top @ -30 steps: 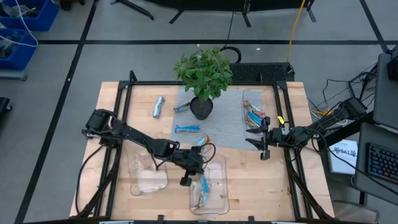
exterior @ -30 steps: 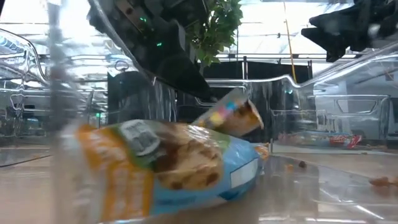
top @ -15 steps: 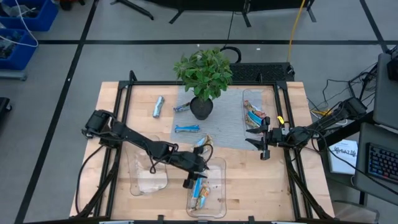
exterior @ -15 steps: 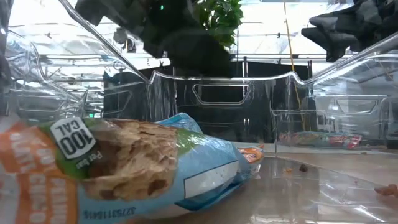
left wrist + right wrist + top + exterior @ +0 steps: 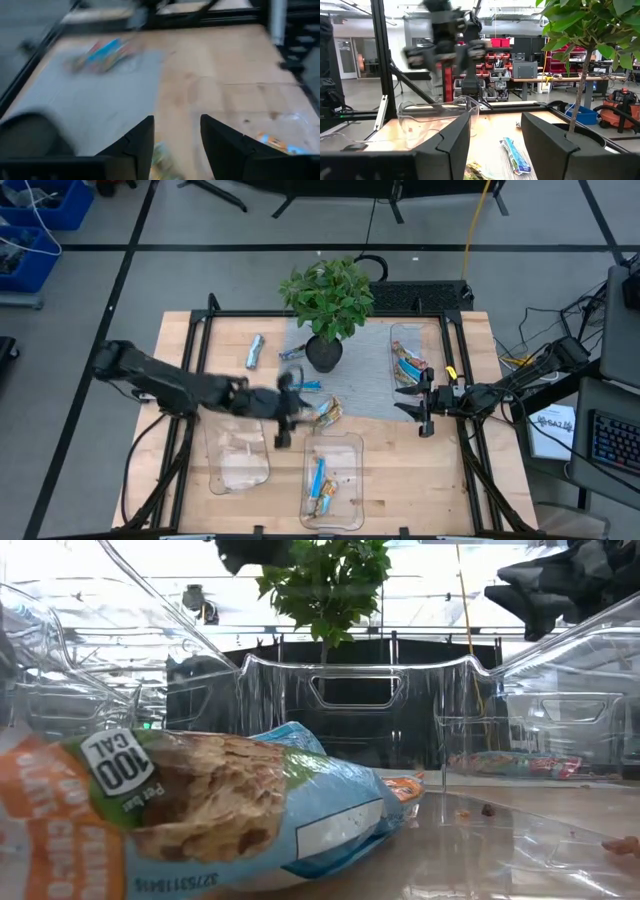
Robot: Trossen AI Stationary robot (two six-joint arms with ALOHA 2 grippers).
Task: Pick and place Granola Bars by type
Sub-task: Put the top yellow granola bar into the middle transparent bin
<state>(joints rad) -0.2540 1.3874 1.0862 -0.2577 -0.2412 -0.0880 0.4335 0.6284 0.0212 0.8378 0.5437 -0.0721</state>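
From above, my left gripper (image 5: 284, 408) hangs blurred at the centre of the frame, over the lower left corner of the grey mat (image 5: 365, 385), with nothing in it. My right gripper (image 5: 421, 406) waits at centre right, fingers parted and empty, by the mat's right edge. Granola bars lie scattered: a silver one (image 5: 255, 351) upper left of centre on the table (image 5: 180, 340), a blue one (image 5: 292, 352) beside the potted plant (image 5: 327, 305), one (image 5: 330, 413) just right of my left gripper, two (image 5: 319, 484) in the lower-centre clear tray (image 5: 350, 448), and several (image 5: 407, 366) in the upper-right tray.

At table height, a big blue-and-orange bar (image 5: 200, 815) fills the lower left, lying inside a clear tray; a red-wrapped bar (image 5: 500, 762) shows at mid right behind clear plastic.

In my left wrist view, my two fingers (image 5: 137, 145) stand apart at the bottom with nothing between them; a blurred blue bar (image 5: 102, 52) lies upper left on the mat.

In my right wrist view, my fingers (image 5: 452, 145) stand apart and empty; a blue bar (image 5: 514, 155) lies at bottom centre between them, farther off.
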